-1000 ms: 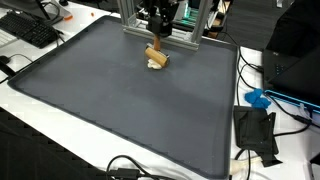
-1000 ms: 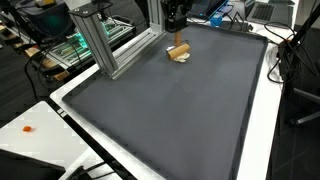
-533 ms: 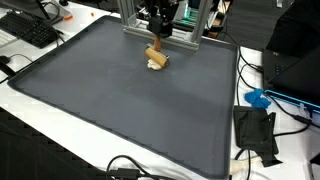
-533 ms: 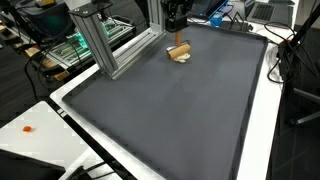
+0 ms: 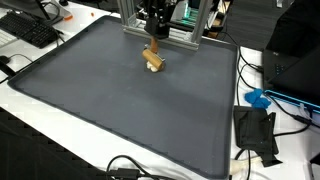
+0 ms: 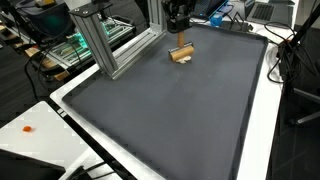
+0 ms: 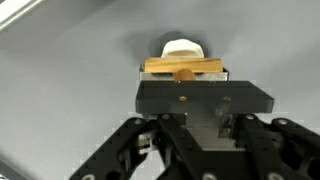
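A small wooden roller with a white rounded piece under it stands at the far end of the dark grey mat. In both exterior views my black gripper comes straight down onto it, shut on the roller's handle. The other exterior view has the roller level under the gripper. In the wrist view the wooden roller and its white piece sit just beyond the gripper. The gripper's black body hides the fingertips.
An aluminium frame stands on the mat's far edge, right behind the gripper. A keyboard lies off the mat. A blue object, a black box and cables lie along another side. A green circuit board sits beyond the frame.
The jaws still hold the roller's handle. The roller has shifted slightly and now sits more level under the gripper.
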`<state>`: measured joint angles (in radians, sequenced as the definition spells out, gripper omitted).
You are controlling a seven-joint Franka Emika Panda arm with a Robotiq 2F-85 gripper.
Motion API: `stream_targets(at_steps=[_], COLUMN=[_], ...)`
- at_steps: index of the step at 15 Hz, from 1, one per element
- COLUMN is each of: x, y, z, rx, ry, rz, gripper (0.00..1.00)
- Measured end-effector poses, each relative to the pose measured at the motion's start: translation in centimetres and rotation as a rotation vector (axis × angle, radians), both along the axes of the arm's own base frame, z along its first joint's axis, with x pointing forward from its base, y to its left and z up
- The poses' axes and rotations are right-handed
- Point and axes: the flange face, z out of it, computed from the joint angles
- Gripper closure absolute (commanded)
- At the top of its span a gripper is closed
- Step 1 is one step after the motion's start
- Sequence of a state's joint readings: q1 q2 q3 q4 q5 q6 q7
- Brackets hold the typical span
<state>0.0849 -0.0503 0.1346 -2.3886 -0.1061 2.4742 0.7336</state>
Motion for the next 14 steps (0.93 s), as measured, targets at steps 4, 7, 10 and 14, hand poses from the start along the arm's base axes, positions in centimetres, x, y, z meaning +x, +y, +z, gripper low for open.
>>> stream_targets(at_steps=[4,7,10,14], x=[0.6,0.6,0.5,0.1], y=[-0.1,0.0,0.5,1.5], z=[-0.4,-0.3,-0.1,-0.1], rx=[0.001,0.007,0.016,0.031], ry=[-0.016,0.002,0.045,0.109], rz=[-0.06,-0.073,-0.081,-0.084], gripper=[0.78,0.78,0.78,0.78])
